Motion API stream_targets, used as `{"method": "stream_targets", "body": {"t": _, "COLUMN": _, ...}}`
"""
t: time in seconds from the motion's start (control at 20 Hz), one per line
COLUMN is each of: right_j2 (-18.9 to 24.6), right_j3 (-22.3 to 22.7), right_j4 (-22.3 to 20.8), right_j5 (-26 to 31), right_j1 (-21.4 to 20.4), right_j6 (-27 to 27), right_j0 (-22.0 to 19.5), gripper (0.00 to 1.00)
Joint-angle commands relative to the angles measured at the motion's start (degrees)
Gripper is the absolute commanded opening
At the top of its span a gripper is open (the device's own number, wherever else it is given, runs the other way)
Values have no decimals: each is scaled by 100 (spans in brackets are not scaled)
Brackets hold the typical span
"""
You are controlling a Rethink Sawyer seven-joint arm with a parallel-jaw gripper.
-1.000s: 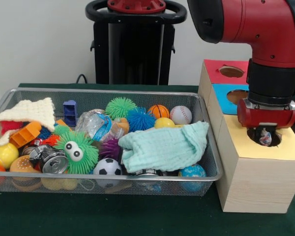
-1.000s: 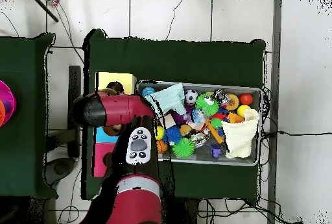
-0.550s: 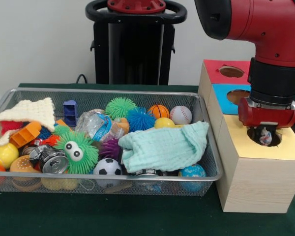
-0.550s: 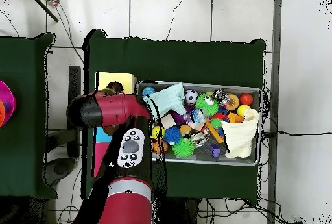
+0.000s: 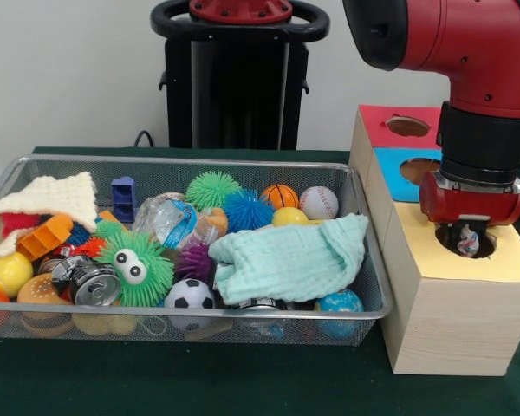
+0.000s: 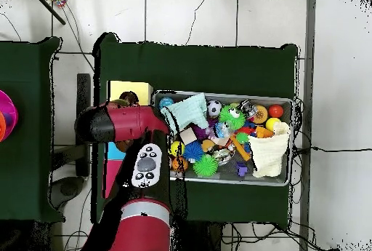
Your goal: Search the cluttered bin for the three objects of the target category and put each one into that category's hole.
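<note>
Small crumpled white item (image 5: 467,243) with red and blue print, apparently a wrapper, sits in the round hole of the yellow panel (image 5: 503,260) on the wooden sorting box (image 5: 442,329), directly under the hand (image 5: 465,239). The hand grips it; the dark fingertips show below the red wrist housing.

Risks, as judgement: if the item is not fully clear of the rim, it may snag there or lift out with the hand. A crushed plastic bottle (image 5: 169,221) lies in the wire bin (image 5: 364,295), partly beneath toys; the mint cloth (image 5: 290,260) may hide more.

The front view shows the hole and item. The overhead view hides part of the hole under the arm (image 6: 120,123) but shows the bin's whole spread on the green tabletop (image 6: 196,62).
</note>
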Motion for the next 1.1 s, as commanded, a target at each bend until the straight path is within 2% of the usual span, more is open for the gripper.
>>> {"method": "stream_targets", "body": {"t": 0.05, "right_j2": 551, "right_j3": 709, "right_j4": -393, "right_j5": 609, "right_j1": 707, "right_j6": 125, "right_j0": -85, "gripper": 0}}
{"method": "stream_targets", "body": {"t": 0.45, "right_j2": 634, "right_j3": 762, "right_j4": -413, "right_j5": 434, "right_j1": 727, "right_j6": 101, "right_j0": -159, "gripper": 0}}
{"method": "stream_targets", "body": {"t": 0.5, "right_j2": 626, "right_j3": 767, "right_j4": -450, "right_j5": 352, "right_j1": 724, "right_j6": 96, "right_j0": -150, "gripper": 100}}
{"method": "stream_targets", "body": {"t": 0.65, "right_j2": 672, "right_j3": 835, "right_j4": -468, "right_j5": 150, "right_j1": 693, "right_j6": 114, "right_j0": -193, "gripper": 100}}
{"method": "stream_targets", "body": {"t": 0.9, "right_j2": 604, "right_j3": 777, "right_j4": -434, "right_j5": 617, "right_j1": 620, "right_j6": 44, "right_j0": -126, "gripper": 100}}
{"method": "stream_targets", "body": {"t": 1.1, "right_j2": 648, "right_j3": 746, "right_j4": -445, "right_j5": 588, "right_j1": 663, "right_j6": 4, "right_j0": -162, "gripper": 100}}
